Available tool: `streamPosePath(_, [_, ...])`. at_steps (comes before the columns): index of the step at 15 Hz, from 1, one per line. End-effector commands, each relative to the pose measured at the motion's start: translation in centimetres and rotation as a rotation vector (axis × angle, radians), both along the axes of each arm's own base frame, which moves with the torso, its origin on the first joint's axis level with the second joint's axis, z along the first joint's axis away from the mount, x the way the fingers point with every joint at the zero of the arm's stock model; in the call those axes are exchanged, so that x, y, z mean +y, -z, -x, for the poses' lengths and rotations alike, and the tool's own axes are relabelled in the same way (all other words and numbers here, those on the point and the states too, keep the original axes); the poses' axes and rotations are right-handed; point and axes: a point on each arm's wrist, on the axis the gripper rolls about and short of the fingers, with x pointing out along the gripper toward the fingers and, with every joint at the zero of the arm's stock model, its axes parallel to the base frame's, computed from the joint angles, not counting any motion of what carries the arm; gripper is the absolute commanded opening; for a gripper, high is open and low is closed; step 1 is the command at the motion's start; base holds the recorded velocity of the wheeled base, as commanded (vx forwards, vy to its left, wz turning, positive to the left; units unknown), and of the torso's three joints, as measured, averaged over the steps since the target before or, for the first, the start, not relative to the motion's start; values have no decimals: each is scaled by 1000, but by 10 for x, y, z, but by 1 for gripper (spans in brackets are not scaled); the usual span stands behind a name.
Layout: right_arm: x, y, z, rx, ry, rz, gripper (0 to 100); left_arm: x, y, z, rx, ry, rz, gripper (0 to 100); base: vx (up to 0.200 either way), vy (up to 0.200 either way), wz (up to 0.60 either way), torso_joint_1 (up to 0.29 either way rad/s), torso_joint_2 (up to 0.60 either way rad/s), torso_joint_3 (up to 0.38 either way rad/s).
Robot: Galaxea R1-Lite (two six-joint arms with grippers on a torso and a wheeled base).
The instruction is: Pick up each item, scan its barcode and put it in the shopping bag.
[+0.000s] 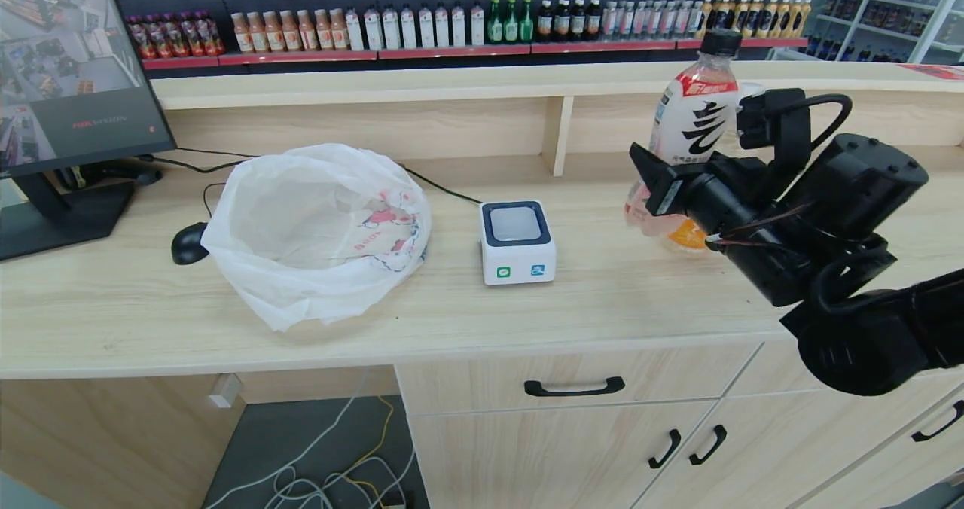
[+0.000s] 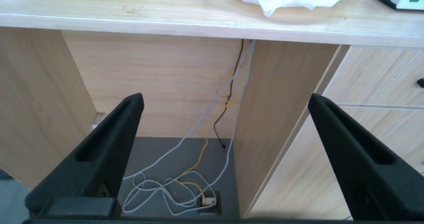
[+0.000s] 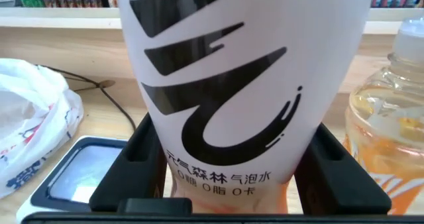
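A shop checkout here: a long light-wood table (image 1: 452, 306) up front, with a red-edged shelf of bottled drinks (image 1: 467, 23) along the back wall. A dark monitor (image 1: 68, 65) is cut off at the left edge, with a black mouse (image 1: 188, 243) half tucked behind the white plastic shopping bag (image 1: 316, 230), which sits open-mouthed on the table.

Over on the right, plenty is covered up. The white-labelled drink bottle with a black cap (image 1: 693, 117) is held nearly upright, partly behind the black fingers (image 1: 651, 174), and its base is clear of the table. A clear bottle of orange drink (image 3: 387, 138) sits just behind it, mostly masked by the arm in the head view.

The right arm comes in low from the right, wrist level, and the right end effector (image 1: 659, 193) is pinching the white-labelled bottle around its lower body, one finger on each side. The bottle's neck and cap rise well above the grip. The white square barcode scanner (image 1: 517, 240) lies near, on the bag's side of the bottle, glass face up, between bottle and bag.

The left end effector (image 2: 225, 105) hangs at about table height, fingers spread wide, facing the open recess of the wooden cabinet (image 2: 285, 131), where loose cables (image 2: 179, 184) trail to the floor.
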Motion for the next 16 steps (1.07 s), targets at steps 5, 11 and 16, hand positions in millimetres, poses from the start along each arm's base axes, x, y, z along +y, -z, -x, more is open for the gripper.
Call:
streamPosePath(5, [-14,14,71,12,-52,8,0,0,0,0,0,-1,0,100,0,0,0,0,0,0])
streamPosePath(11, [-21,28,97,-14,-73,-6,0,0,0,0,0,0,0,100,0,0,0,0,0,0])
streamPosePath(16, [-18,32,108,0,-110,-10,0,0,0,0,-1,0,0,100,0,0,0,0,0,0])
